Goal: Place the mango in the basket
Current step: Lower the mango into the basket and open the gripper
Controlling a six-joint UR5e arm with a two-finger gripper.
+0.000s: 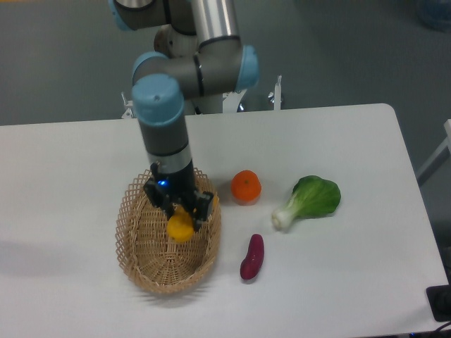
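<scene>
The oval woven tan basket (158, 264) sits on the white table at the front left. My gripper (180, 215) hangs over the basket's right half, pointing down. It is shut on the yellow-orange mango (180, 227), which shows below the fingers, held above the basket's floor. The mango's upper part is hidden by the gripper.
A round orange (246, 186) lies just right of the basket. A dark purple-red sweet potato (251, 257) lies at the front, right of the basket. A green bok choy (309, 201) lies further right. The table's edge (402, 134) runs along the right.
</scene>
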